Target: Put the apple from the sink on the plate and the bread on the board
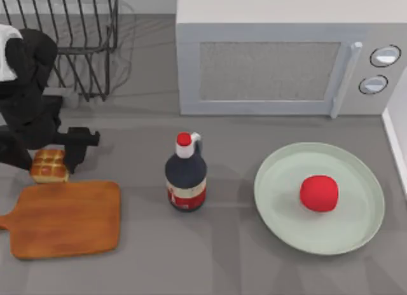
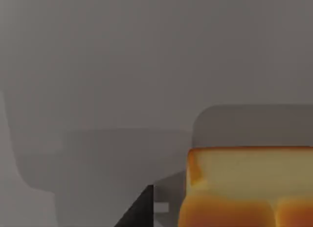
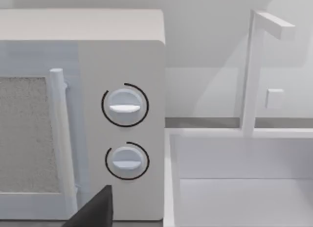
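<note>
The bread (image 1: 49, 166), a golden-brown scored bun, is just beyond the far edge of the wooden board (image 1: 67, 217) at the table's left. My left gripper (image 1: 57, 157) is beside the bread, and one dark finger (image 1: 81, 147) shows to its right. The left wrist view has the bread (image 2: 244, 188) close up beside a finger (image 2: 141, 210), with its shadow on the grey table. The red apple (image 1: 318, 193) lies on the pale green plate (image 1: 280, 199) at the right. One finger (image 3: 95, 210) of my right gripper shows far to the side, facing the microwave and sink.
A dark bottle (image 1: 186, 177) with a red cap stands mid-table between board and plate. A white microwave (image 1: 280, 66) fills the back, and a wire rack (image 1: 76, 34) stands at the back left. The white sink (image 3: 234, 188) with its tap (image 3: 254, 65) lies right of the microwave.
</note>
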`<move>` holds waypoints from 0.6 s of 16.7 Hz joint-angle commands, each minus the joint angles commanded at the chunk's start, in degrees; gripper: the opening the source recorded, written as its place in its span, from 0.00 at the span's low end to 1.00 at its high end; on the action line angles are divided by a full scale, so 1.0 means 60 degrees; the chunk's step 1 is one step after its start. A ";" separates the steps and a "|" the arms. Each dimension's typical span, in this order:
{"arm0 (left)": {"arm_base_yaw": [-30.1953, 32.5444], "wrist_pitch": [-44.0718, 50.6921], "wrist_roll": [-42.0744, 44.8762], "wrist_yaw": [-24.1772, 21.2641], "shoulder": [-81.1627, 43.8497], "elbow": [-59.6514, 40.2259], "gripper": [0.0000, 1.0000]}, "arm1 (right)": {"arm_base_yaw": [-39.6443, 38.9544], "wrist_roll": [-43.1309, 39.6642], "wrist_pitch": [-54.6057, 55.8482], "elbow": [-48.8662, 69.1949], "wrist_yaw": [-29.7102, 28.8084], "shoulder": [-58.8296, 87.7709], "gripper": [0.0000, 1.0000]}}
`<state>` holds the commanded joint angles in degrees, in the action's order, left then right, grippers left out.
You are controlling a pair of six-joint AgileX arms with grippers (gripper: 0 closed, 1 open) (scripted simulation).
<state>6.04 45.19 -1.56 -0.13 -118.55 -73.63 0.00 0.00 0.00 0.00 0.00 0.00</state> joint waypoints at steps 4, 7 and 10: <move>0.0000 0.0000 0.0000 0.0000 0.0000 0.0000 0.00 | 0.0000 0.0000 0.0000 0.0000 0.0000 0.0000 1.00; 0.0000 0.0000 0.0000 0.0000 0.0000 0.0000 0.00 | 0.0000 0.0000 0.0000 0.0000 0.0000 0.0000 1.00; 0.0000 0.0000 0.0000 0.0000 0.0000 0.0000 0.00 | 0.0000 0.0000 0.0000 0.0000 0.0000 0.0000 1.00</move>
<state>6.04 45.19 -1.56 -0.13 -118.55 -73.63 0.00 0.00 0.00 0.00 0.00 0.00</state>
